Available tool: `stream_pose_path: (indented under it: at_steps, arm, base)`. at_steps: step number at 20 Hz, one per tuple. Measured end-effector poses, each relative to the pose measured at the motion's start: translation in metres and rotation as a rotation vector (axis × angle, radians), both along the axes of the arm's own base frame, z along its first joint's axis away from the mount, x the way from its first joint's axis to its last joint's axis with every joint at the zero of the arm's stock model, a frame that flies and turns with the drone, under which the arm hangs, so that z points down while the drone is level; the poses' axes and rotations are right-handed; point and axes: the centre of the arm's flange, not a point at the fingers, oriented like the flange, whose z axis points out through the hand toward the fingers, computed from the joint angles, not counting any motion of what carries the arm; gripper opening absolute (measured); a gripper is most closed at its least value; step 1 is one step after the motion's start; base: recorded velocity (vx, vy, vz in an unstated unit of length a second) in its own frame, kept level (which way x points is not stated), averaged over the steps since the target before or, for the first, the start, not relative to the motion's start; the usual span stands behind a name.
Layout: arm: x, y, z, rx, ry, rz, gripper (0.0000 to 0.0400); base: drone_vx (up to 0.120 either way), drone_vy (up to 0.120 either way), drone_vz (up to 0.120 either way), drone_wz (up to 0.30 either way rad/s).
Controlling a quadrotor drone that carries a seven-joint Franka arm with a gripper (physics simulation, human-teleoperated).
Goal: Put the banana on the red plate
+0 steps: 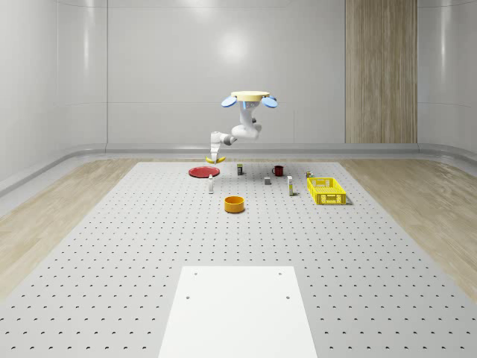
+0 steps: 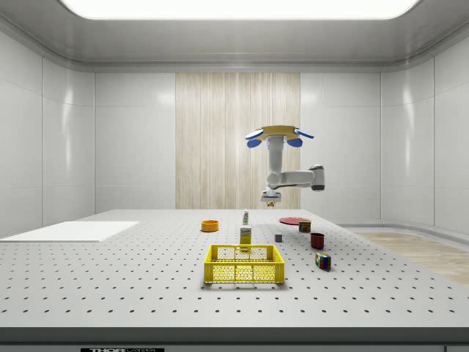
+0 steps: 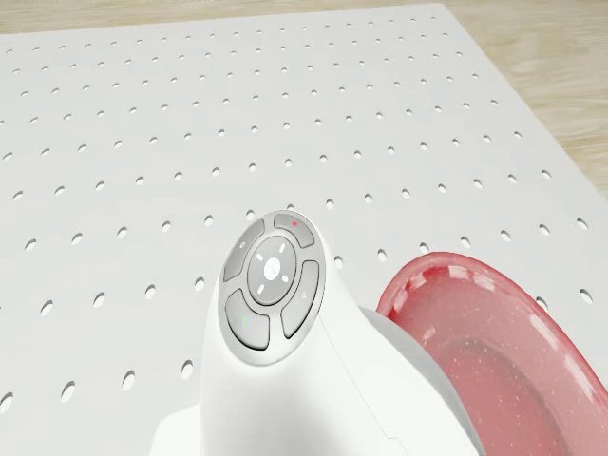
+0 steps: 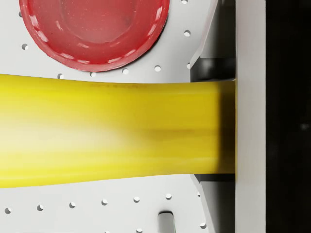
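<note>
1. The claw (image 1: 216,155) was clamped on the banana (image 1: 215,159), which hung in the air crosswise between its fingers; in the wrist view the yellow fruit (image 4: 112,133) ran right up against one finger (image 4: 250,121).
2. The banana was held above the tabletop (image 1: 149,246), just beside the red plate (image 1: 202,172) and not yet over it; in the wrist view the plate (image 4: 95,29) lay on the surface beyond the fruit.
3. The arm (image 1: 242,133) bent down from the drone (image 1: 250,98), which hovered over the far edge of the tabletop, close to the plate.
4. The tabletop was a pale grey board dotted with rows of small holes, with a plain white panel (image 1: 237,312) at its near edge.
5. Around it lay light wooden floor (image 1: 52,201), and the room had glossy white walls with one wood-panelled strip (image 1: 380,71).
6. An orange bowl (image 1: 235,203) and a yellow basket (image 1: 327,190) stood nearer the middle.
</note>
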Motion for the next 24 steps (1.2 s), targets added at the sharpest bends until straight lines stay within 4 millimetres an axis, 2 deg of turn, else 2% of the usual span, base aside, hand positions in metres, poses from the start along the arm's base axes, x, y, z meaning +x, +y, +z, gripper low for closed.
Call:
stream_pose_path:
  at_steps: [10,18,20,24]
  arm:
    - [-0.0001,-0.0003,0.0,0.002,0.0,-0.3,0.019]
    - [-0.0003,-0.0024,0.0,0.003,-0.001,-0.427,0.019]
    - [-0.0003,-0.0026,0.0001,0.003,-0.001,-0.438,0.019]
    - [-0.0003,-0.0027,0.0001,0.003,-0.001,-0.452,0.019]
  base:
    - [0.008,0.0,0.0,-0.3]
    - [0.12,0.0,0.0,0.0]
    - [0.12,0.1,0.0,0.0]
    - [0.0,0.08,0.0,0.0]
